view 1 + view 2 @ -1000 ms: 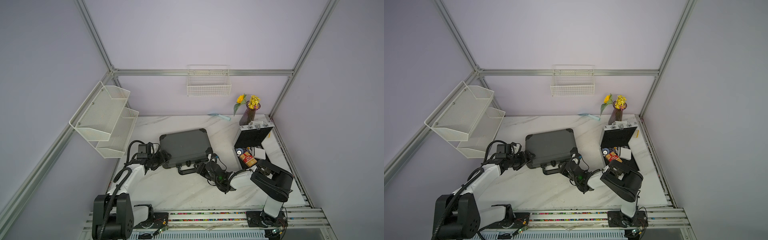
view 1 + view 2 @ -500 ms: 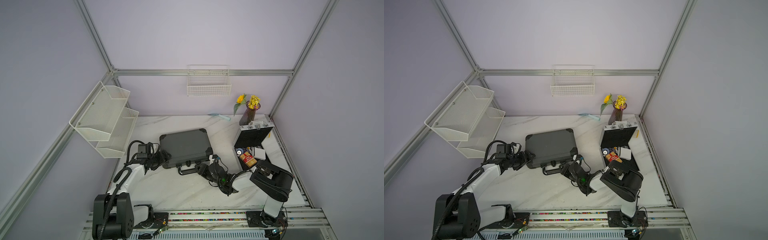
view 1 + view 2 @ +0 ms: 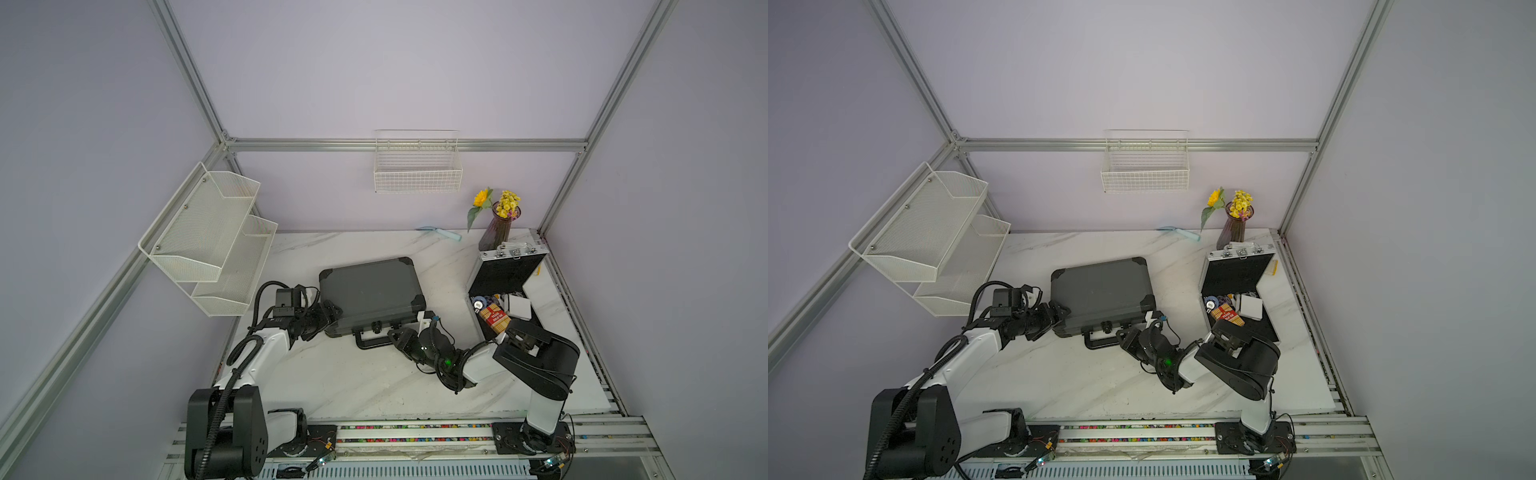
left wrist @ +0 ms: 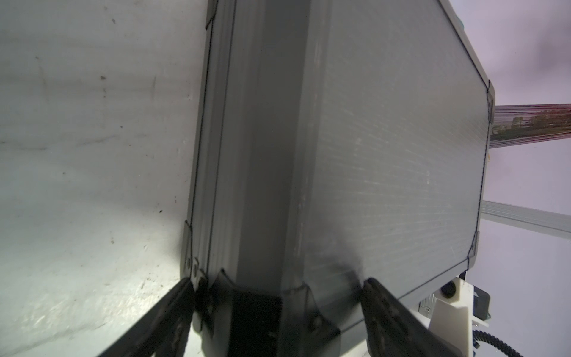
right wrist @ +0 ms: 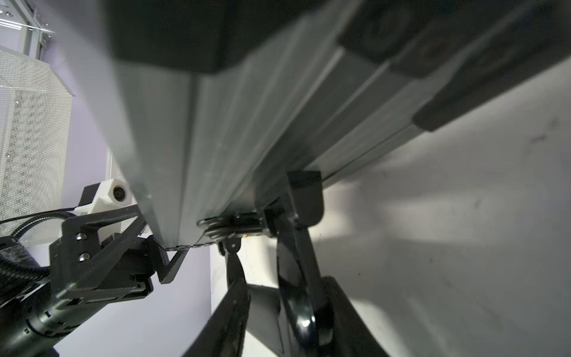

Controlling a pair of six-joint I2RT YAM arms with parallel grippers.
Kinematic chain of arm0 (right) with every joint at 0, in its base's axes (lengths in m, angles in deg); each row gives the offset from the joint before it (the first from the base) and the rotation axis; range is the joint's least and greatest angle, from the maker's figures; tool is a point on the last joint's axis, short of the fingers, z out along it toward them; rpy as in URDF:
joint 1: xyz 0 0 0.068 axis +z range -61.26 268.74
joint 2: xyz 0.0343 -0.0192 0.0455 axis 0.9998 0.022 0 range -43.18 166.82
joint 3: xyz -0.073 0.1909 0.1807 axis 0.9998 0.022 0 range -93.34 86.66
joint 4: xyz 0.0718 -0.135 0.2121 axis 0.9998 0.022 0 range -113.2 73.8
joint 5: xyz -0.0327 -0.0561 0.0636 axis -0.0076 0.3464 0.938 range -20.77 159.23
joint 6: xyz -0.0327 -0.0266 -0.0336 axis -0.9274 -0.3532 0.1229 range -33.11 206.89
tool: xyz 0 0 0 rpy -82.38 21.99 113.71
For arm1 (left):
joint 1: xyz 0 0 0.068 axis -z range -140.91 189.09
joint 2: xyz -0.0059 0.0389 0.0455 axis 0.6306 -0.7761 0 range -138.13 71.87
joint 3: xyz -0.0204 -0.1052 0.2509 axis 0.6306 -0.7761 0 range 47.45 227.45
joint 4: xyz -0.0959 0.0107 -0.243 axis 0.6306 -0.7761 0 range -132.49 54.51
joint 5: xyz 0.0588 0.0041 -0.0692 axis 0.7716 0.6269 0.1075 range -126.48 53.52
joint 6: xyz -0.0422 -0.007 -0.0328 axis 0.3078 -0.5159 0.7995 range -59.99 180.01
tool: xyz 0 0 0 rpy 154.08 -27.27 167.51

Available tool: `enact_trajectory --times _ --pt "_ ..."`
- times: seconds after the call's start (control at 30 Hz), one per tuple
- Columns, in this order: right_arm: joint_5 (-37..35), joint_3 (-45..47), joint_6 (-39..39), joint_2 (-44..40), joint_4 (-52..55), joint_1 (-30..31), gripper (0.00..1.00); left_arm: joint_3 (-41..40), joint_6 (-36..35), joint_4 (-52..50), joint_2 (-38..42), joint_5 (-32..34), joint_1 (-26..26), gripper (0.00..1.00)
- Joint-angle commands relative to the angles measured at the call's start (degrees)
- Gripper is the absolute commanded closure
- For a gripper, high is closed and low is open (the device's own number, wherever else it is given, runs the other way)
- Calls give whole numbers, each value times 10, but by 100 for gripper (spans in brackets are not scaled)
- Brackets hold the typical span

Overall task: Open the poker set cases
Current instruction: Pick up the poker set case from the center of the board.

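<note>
Cases sit well apart on the marble table (image 3: 353, 382); the dark grey case (image 3: 370, 291) lies shut in the middle, its handle (image 3: 370, 345) facing the arms; the small silver case (image 3: 515, 252) stands open near the right edge, lid upright, cards (image 3: 494, 320) inside; the left gripper (image 3: 332, 311) spreads its fingers wide and clamps the grey case's near left corner, one finger on the lid, one low; the right gripper (image 3: 394, 335) has narrow fingers about the handle's right end; whether they pinch it I cannot tell.
</note>
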Motion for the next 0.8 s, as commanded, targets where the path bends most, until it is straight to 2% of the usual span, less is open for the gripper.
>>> enact_trajectory --times 0.0,0.23,0.7,0.77 --pt "14 -14 36 16 -43 0 59 -20 4 1 1 -11 1 16" --pt "14 -18 56 29 -60 0 63 -20 1 1 3 -12 1 16" --pt "6 -28 136 76 -113 0 64 -16 -3 1 4 -12 1 16" --pt "4 -28 144 85 -124 0 67 -16 -3 2 4 -13 1 16"
